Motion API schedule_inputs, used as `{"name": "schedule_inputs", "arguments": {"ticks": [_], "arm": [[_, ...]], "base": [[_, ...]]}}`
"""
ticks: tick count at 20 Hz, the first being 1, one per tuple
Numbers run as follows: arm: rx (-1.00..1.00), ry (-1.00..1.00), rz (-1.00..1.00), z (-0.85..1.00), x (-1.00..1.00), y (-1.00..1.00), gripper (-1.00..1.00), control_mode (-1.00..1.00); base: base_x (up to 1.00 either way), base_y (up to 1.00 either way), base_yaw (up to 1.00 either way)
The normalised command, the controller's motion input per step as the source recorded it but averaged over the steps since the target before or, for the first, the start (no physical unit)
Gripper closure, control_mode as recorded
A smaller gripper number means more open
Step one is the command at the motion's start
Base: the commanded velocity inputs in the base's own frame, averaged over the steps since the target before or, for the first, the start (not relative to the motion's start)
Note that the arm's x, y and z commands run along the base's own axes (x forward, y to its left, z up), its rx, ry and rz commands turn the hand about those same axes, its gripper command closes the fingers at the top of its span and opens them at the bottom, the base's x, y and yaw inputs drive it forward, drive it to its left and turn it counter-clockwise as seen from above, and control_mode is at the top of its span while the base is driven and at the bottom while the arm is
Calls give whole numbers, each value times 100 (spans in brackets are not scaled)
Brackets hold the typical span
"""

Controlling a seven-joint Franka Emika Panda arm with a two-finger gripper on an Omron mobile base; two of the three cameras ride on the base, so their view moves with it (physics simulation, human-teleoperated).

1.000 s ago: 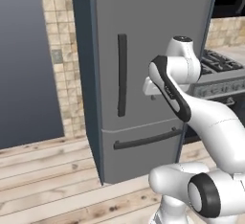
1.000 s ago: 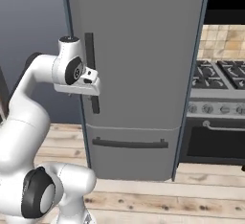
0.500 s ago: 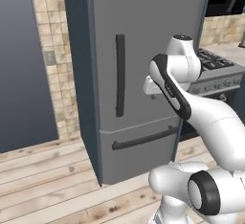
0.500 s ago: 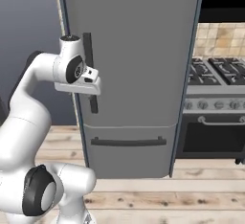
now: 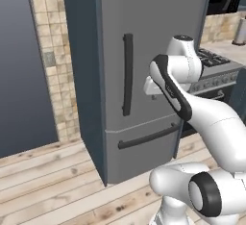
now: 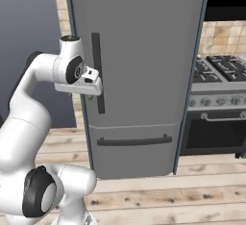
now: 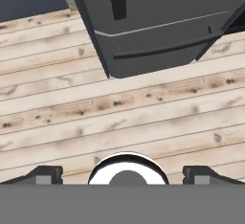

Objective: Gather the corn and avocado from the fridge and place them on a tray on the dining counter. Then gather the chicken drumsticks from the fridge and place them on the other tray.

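- Notably, the stove (image 6: pixel 218 82) with its burners and oven handle is shown clearly in the right base view, while the plank floor (image 7: pixel 119 117) is seen in the hand view.
- The fridge (image 5: pixel 144 75) is drawn as a tall grey cabinet, closed, with a dark vertical handle (image 5: pixel 127 75) and a drawer bar (image 6: pixel 134 141).
- The gripper (image 7: pixel 122 173) is held spread wide and empty, its tips in view low in the hand view.
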Motion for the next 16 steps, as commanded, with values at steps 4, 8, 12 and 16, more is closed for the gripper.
{"name": "schedule_inputs", "arguments": {"ticks": [4,8,12,16], "arm": [[0,0,0,0,0,0,-100,100],[0,0,0,0,0,0,-100,100],[0,0,0,0,0,0,-100,100],[0,0,0,0,0,0,-100,100]], "base": [[25,52,-20],[41,53,-26],[34,54,-25],[21,68,-27]]}}
